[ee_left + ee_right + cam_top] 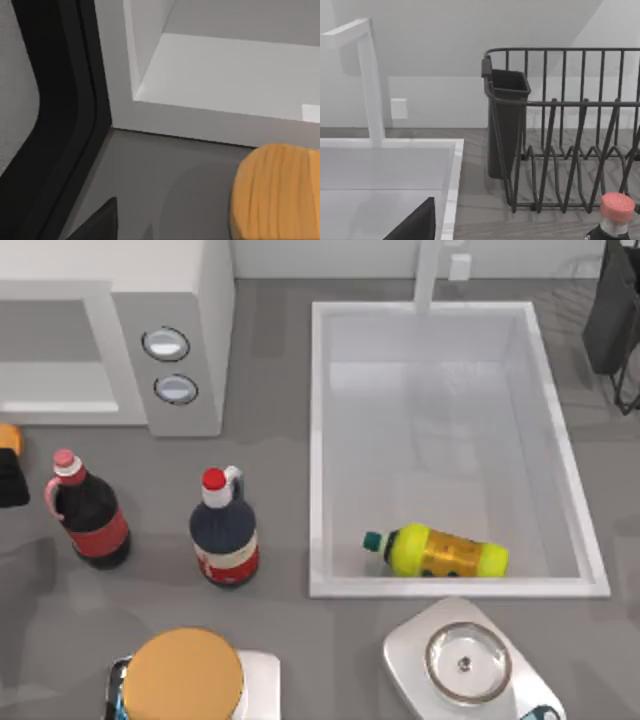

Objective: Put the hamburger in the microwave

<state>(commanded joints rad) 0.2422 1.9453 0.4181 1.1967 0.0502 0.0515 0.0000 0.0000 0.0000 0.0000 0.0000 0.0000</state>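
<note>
Grey counter: hamburger (pixel 8 437) rests far left before microwave (pixel 110 335) (not held); insertion is needed.

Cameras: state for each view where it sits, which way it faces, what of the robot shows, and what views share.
Top view: above the table, looking down on microwave and sink; the left gripper is at the left edge by the hamburger.
Left wrist view: on the left arm, facing the microwave's cavity, hamburger close by; part of the left gripper shows.
Right wrist view: on the right arm, facing sink and dish rack; part of the right gripper shows.
Shared: top and left wrist views both show microwave and hamburger.
</note>
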